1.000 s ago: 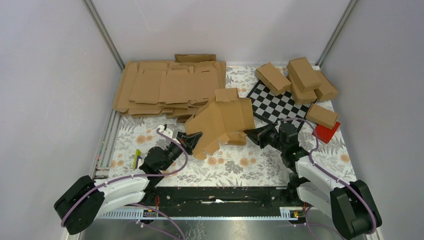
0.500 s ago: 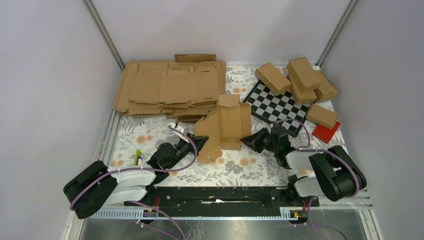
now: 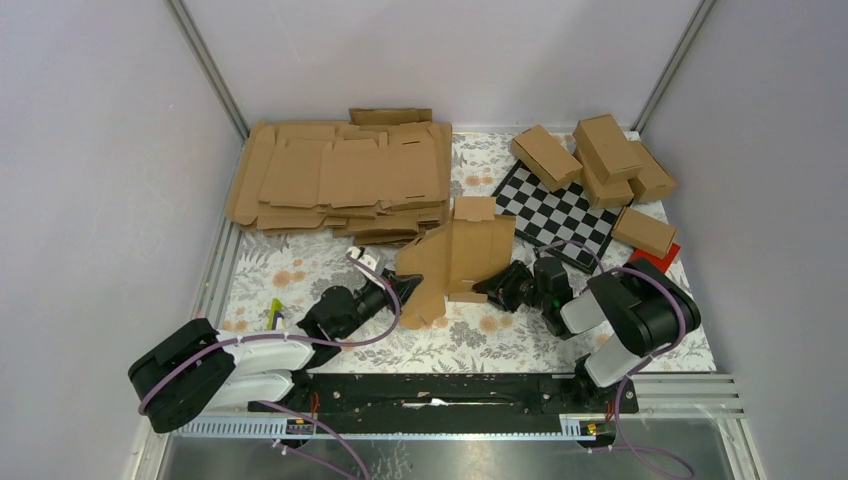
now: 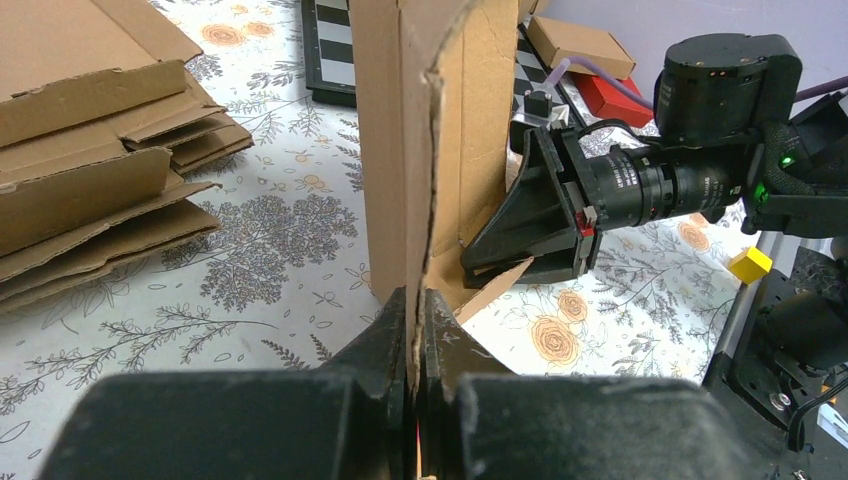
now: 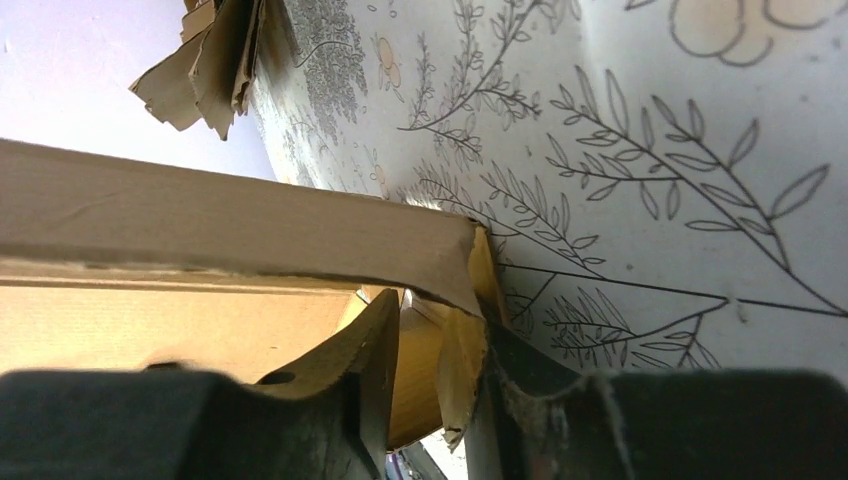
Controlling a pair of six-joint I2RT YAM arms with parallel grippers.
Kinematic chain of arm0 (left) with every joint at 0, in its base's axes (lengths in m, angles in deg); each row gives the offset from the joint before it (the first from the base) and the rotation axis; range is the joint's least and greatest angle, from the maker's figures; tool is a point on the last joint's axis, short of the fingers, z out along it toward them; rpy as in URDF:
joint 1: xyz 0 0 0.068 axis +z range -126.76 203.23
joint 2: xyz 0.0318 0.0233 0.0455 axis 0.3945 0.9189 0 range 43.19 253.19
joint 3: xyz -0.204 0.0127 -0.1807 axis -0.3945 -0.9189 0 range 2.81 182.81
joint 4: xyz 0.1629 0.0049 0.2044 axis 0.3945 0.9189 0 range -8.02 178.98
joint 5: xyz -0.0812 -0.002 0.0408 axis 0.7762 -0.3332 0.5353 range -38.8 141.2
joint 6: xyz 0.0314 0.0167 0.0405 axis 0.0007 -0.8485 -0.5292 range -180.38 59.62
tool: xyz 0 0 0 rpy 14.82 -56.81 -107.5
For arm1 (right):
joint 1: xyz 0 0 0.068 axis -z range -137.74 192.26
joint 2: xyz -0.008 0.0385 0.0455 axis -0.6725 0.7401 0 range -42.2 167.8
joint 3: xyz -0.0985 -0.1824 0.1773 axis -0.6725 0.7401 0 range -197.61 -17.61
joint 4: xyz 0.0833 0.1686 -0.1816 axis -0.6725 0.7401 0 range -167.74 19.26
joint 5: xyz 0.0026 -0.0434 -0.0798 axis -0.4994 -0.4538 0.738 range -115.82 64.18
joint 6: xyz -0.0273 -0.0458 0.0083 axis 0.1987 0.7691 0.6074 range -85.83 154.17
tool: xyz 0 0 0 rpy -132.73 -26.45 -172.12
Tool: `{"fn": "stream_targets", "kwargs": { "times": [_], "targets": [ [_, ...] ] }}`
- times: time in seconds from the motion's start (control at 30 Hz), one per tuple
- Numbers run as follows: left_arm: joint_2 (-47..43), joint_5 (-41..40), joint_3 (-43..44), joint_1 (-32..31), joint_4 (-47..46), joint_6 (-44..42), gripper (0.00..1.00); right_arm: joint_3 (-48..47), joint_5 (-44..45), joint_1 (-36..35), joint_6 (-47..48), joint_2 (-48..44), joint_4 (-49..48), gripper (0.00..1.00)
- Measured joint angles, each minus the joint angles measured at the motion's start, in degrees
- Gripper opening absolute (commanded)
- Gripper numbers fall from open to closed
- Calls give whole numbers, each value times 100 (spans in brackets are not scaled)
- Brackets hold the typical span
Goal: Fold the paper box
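The paper box (image 3: 455,255) is a brown die-cut sheet, partly folded and standing upright on the flowered cloth at table centre. My left gripper (image 3: 405,290) is shut on its lower left edge; in the left wrist view the jaws (image 4: 417,300) pinch the sheet (image 4: 420,150) edge-on. My right gripper (image 3: 492,287) is partly open around a lower flap on the right side. In the right wrist view its fingers (image 5: 440,310) stand a little apart with the crumpled flap (image 5: 455,350) between them. It also shows in the left wrist view (image 4: 475,262), facing my left gripper.
A stack of flat cardboard sheets (image 3: 340,175) lies at the back left. A checkerboard (image 3: 555,212) and several folded cartons (image 3: 600,155) are at the back right, with a small red box (image 3: 660,258) beside them. A yellow-green item (image 3: 274,315) lies at the left.
The paper box has shifted right and now stands more upright. My left gripper followed it right. My right gripper moved left and nearer, and that arm's elbow has folded up.
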Motion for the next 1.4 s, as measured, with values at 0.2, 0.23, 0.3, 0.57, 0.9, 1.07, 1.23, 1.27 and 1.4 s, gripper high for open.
{"fn": "stream_targets", "kwargs": {
  "times": [0.2,0.23,0.3,0.57,0.9,1.07,1.23,1.27,1.4],
  "targets": [
    [-37,-17,31,-7,96,-151,0,-2,15,0,343,-315,221,52],
    [-37,-20,37,-7,116,-164,0,-9,42,0,437,-444,378,55],
    [-37,-22,66,-13,173,-190,0,-31,164,-4,647,-761,745,60],
    [-68,-26,107,-24,343,-221,0,-164,774,-15,1526,-1985,2179,94],
    [-68,-31,175,-70,420,-310,0,-219,1670,-17,2544,-3593,3877,100],
    [-90,-42,177,-85,479,-339,0,-472,1532,203,3056,-3679,4240,100],
    [-129,-50,177,-92,535,-350,0,-911,1154,546,3532,-3318,4304,99],
    [-144,-55,177,-92,551,-350,0,-970,1071,610,3628,-3254,4306,100],
    [-216,-87,177,-114,621,-358,0,-1056,879,826,3919,-3171,4306,99]
  ]
}}
